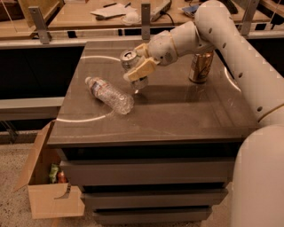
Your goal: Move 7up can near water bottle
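At upper centre of the frame, the hand [138, 67] is clamped on the tilted 7up can [129, 56]. Just lower left of it, the water bottle [108, 94] lies sideways on the bench [177, 117]. A gold-brown can [200, 66] stands to the right.

7up can [128, 56] side hidden behind tool [136, 67]

A gold-brown can [200, 66] is set upright at the far right of the dark desk [177, 119], and drawers [146, 175] are stacked under the top. An open cardboard box [49, 201] is placed on the speckled floor [13, 210] at the desk's left, with green and red items seen inside. Papers [108, 11] are laid on a counter [75, 20] behind. The claw [136, 66] is held over the desk's far middle, left of that can.
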`<move>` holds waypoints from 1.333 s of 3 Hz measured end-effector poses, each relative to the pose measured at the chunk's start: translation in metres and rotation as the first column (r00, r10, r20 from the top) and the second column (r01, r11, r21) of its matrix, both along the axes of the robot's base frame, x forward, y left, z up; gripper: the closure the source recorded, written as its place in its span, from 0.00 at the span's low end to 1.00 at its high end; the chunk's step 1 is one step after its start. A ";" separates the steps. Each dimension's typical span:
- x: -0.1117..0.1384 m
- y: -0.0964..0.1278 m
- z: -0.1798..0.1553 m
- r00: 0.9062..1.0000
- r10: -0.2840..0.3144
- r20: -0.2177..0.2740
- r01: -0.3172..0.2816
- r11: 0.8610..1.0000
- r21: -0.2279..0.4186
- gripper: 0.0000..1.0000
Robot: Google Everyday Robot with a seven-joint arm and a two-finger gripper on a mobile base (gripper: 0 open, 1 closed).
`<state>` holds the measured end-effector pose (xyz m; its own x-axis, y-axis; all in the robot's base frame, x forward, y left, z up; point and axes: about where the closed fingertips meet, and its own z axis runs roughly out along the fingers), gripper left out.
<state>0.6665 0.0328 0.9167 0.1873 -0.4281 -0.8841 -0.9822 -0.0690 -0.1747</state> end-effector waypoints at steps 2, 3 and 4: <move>-0.014 -0.002 -0.023 0.993 -0.120 0.001 0.120 0.992 -0.024 0.50; -0.016 -0.003 -0.026 0.989 -0.147 -0.001 0.147 0.989 -0.027 0.27; -0.017 -0.013 -0.026 0.982 -0.191 0.004 0.191 0.981 -0.042 0.04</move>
